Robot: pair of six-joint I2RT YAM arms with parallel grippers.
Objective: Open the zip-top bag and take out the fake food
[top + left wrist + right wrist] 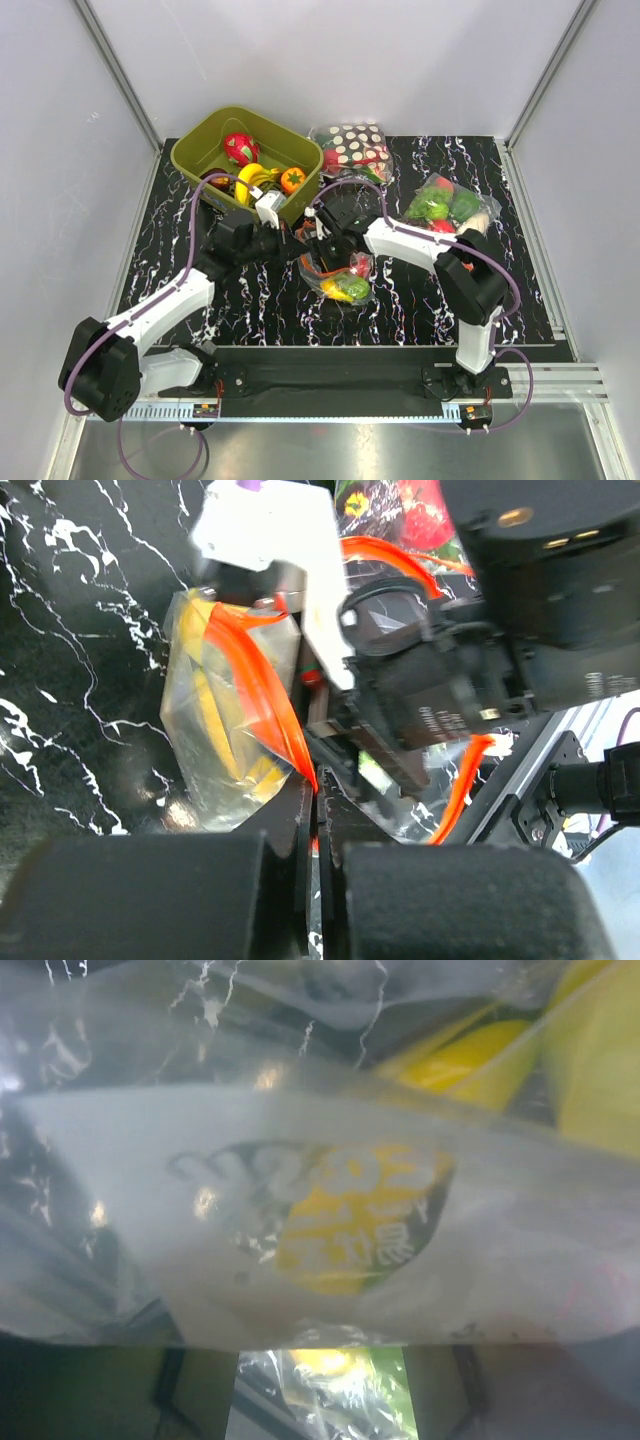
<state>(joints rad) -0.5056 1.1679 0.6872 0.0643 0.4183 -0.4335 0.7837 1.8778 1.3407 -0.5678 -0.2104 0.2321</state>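
The zip-top bag (pixel 345 278) lies at the table's middle, its orange-red zip strip (pixel 262 675) spread into an open loop. Fake food shows through the plastic: a yellow piece (pixel 337 291) and a green piece (pixel 356 288), and the yellow banana (pixel 225 715) in the left wrist view. My left gripper (pixel 304 248) (pixel 318 795) is shut on the zip strip at the bag's mouth. My right gripper (pixel 323 257) (pixel 320 1400) sits in the bag's mouth with its jaws apart. Clear film with a yellow label (pixel 350 1225) covers most of the right wrist view.
An olive-green bin (pixel 196 150) at the back left holds a dragon fruit toy, a banana and an orange piece. A polka-dot bag (pixel 352 147) lies behind the grippers. A bag of green and red vegetables (pixel 446 204) lies at the right.
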